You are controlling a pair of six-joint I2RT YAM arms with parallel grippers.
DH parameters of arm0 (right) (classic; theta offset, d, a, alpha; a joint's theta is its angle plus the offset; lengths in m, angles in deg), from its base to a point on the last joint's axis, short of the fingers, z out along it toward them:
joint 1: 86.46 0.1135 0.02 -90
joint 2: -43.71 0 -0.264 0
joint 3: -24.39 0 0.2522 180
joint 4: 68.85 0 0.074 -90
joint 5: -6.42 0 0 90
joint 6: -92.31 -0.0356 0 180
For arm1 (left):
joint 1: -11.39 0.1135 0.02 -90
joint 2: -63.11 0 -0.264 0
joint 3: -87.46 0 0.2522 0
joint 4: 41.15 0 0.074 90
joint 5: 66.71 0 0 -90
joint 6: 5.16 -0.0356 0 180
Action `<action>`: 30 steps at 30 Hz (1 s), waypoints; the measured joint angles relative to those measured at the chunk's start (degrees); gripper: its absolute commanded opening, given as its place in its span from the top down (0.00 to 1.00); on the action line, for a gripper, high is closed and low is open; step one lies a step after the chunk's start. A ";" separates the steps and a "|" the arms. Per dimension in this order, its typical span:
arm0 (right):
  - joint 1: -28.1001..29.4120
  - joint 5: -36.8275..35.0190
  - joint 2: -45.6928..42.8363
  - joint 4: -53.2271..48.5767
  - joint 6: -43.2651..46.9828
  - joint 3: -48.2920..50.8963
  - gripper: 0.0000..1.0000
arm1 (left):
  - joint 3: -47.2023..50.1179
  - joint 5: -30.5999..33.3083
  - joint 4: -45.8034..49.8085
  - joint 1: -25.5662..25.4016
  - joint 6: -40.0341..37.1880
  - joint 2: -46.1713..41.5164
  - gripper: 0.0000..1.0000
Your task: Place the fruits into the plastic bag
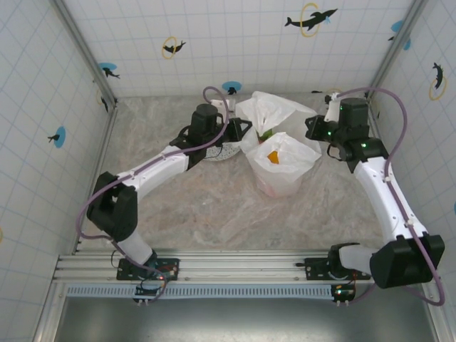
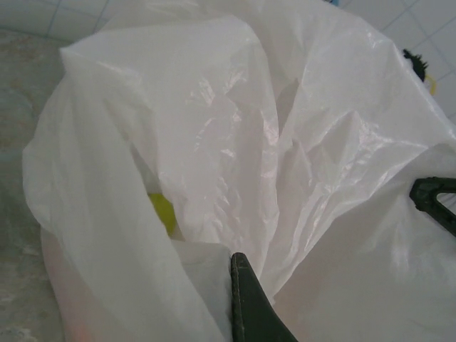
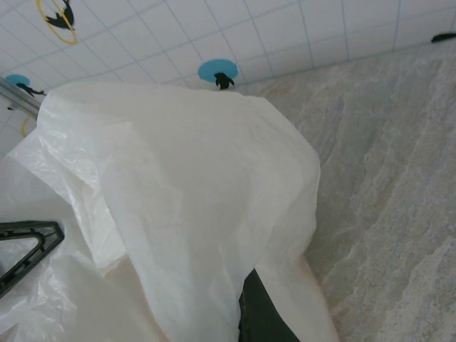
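Top external: left end effector (image 1: 241, 131) and right end effector (image 1: 313, 129) are flanking the plastic bag (image 1: 281, 153), which is sitting between them and touching both. An orange fruit (image 1: 273, 155) is showing in the bag mouth, between the two end effectors and a bit nearer the bases.

Left wrist: left end effector (image 2: 326, 222) is closed, with film pinched between its jaws. A yellow-green fruit (image 2: 162, 211) is lying inside the folds just ahead of it.

Right wrist: right end effector (image 3: 155, 251) is also closed, with a bag fold pinched between its jaws.

My read: they're working the bag mouth, not carrying fruit, and some fruits are already in.

A grey plate (image 1: 222, 152) is sitting right under the left end effector. I can't tell if fruit remains on it, since the arm is covering it.

Next move is calling for both end effectors letting go of the film and backing out clear of it.
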 measured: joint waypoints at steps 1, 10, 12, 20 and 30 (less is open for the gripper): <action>-0.02 0.20 0.98 0.26 -0.17 0.28 0.94 | -0.15 0.35 0.39 0.13 -0.26 0.83 0.87; -0.09 0.50 2.91 0.98 -1.25 -0.02 0.22 | -0.22 2.10 3.21 1.29 -4.83 -0.48 0.31; -0.24 0.48 2.78 0.81 -1.11 -0.87 0.14 | 1.01 2.45 2.99 1.29 -5.88 -2.84 0.23; -0.85 -2.03 -2.78 0.00 0.11 -4.57 0.00 | 9.66 6.43 2.16 1.29 -9.16 -16.74 0.04; -3.15 -11.45 -12.39 1.09 2.58 -3.34 0.00 | 26.14 20.70 1.33 1.29 -12.74 -35.04 0.02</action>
